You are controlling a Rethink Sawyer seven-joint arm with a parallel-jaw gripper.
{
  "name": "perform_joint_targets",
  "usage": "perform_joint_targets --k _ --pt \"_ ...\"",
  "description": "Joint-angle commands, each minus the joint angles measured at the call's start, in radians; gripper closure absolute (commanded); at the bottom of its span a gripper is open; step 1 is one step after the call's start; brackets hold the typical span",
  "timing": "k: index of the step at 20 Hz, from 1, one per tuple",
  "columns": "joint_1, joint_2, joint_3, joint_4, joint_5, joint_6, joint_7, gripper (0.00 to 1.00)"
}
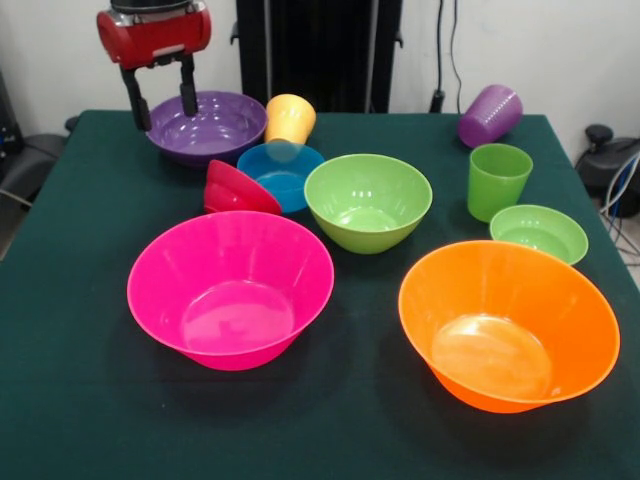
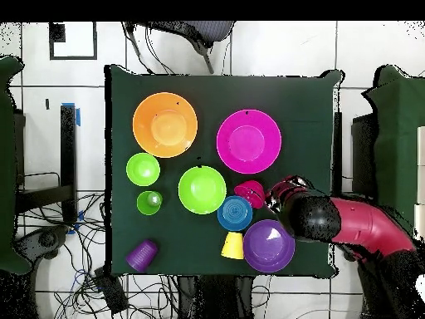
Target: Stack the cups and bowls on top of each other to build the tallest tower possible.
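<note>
Nothing is stacked yet; the empty gripper [image 1: 160,100], fingers apart, hangs beside the purple bowl [image 1: 208,125].

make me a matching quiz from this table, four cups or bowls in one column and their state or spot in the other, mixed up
Things:
1. purple cup
2. yellow-orange cup
3. red bowl
4. green cup

States:
A. tipped up on its edge against the blue bowl
B. standing upright, mouth up
C. lying on its side near a table corner, apart from the bowls
D. tilted, leaning at the blue bowl's rim beside the purple bowl

Pairs: 1-C, 2-D, 3-A, 4-B
</note>
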State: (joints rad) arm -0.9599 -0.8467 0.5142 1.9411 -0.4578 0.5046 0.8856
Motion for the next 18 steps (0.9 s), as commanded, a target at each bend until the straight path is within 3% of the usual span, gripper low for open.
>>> perform_joint_targets --k 1,7,18 --pt "-0.021 -0.017 0.085 0.152 0.012 0.06 -0.002 0.0" --pt "-0.051 0.007 0.143 0.193 0.013 0.019 0.011 0.0" --pt "-0.102 0.144 0.185 0.194 -0.006 0.03 0.004 0.0"
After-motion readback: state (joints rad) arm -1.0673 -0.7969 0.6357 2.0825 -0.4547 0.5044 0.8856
